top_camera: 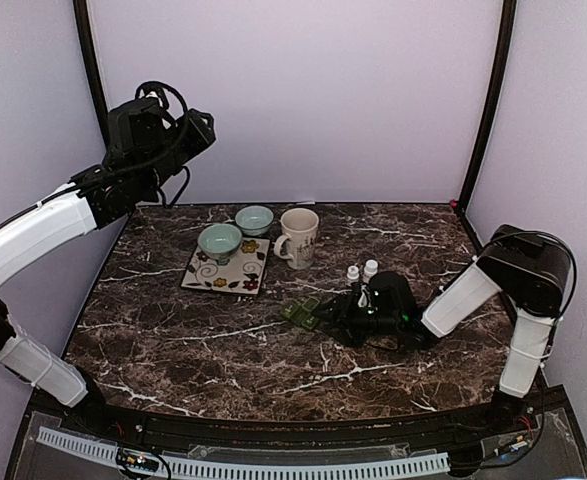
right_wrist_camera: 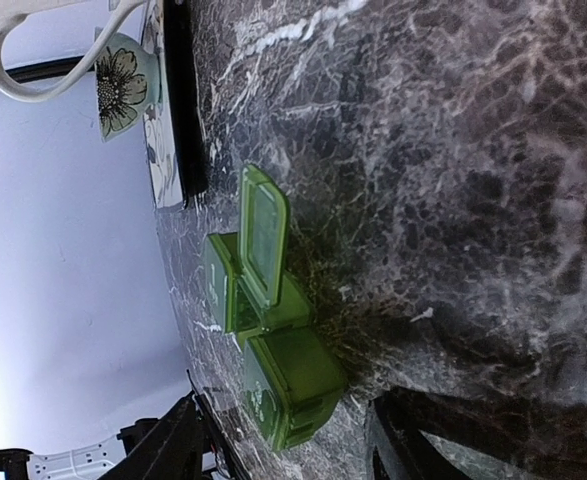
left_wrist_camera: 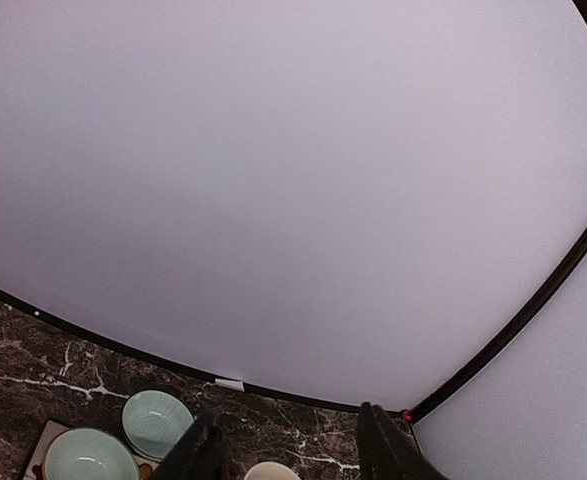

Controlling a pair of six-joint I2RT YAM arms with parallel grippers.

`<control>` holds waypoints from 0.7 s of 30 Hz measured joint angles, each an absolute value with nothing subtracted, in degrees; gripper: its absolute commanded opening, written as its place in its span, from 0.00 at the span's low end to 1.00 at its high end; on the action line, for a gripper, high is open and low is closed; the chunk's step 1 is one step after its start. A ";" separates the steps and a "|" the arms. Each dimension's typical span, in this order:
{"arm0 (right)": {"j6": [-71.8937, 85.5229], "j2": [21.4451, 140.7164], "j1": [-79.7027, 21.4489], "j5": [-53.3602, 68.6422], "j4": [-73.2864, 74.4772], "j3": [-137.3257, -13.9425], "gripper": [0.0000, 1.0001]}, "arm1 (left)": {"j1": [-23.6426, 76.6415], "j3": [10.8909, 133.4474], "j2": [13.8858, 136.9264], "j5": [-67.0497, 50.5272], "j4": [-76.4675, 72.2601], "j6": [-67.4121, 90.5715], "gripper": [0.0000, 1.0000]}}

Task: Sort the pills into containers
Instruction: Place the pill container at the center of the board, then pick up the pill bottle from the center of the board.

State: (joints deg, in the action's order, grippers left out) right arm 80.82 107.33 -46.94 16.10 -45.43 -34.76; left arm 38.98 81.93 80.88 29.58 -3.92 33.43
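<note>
Right pincer, on the near side of the mug: fingers stood wide apart, holding nothing. They flanked the near end of the translucent green plastic pill box with a gap either side.

- The pill box lay flat on the dark veined marble tabletop, just nearer than the cream ceramic mug.
- It was a short row of small compartments. One hinged lid stood up and the nearest compartment was shut.

Handling, my judgement:
- The box is thin moulded plastic, light and stiff enough to pinch.
- It would probably skid on the polished stone if pushed.
- The lid hinge looked flimsy. Better to take the box across its narrow side walls, or pin it down while a lid is worked.

Two small white bottles stood upright between the box and the mug, slightly to the mug's right. They look light and easy to tip.

Left of the mug, a square flowered tile carried a pale green bowl. A second bowl sat at the tile's far corner.

Left pincer: raised high, well left of the mug and facing the back wall. Its fingers were apart and it held nothing.

Hard to make out:
- No loose pill was surely seen.
- A pale fleck on the marble beside the box could have been a pill or a vein.
- I could not read what the open compartment, the bottles or the mug held.
- From above, the right pincer hid part of the box.
</note>
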 measured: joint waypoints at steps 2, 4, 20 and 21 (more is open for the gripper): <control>80.44 106.59 -47.11 15.51 -44.51 -34.39 0.56 | 38.98 81.80 80.86 29.39 -4.45 33.43 0.47; 80.09 105.91 -47.20 14.94 -43.94 -33.76 0.56 | 38.98 81.45 80.77 29.34 -4.80 33.43 0.47; 77.84 95.22 -48.86 8.14 -34.24 -27.35 0.56 | 38.98 80.07 79.48 27.86 -5.58 34.28 0.47; 77.76 94.87 -48.99 7.73 -33.80 -27.11 0.56 | 38.98 80.07 79.35 27.86 -5.63 34.30 0.48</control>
State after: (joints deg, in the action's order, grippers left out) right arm 77.76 94.87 -48.99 7.73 -33.80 -27.11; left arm 38.98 80.07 79.35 27.86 -5.63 34.30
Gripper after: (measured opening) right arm 0.557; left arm 0.477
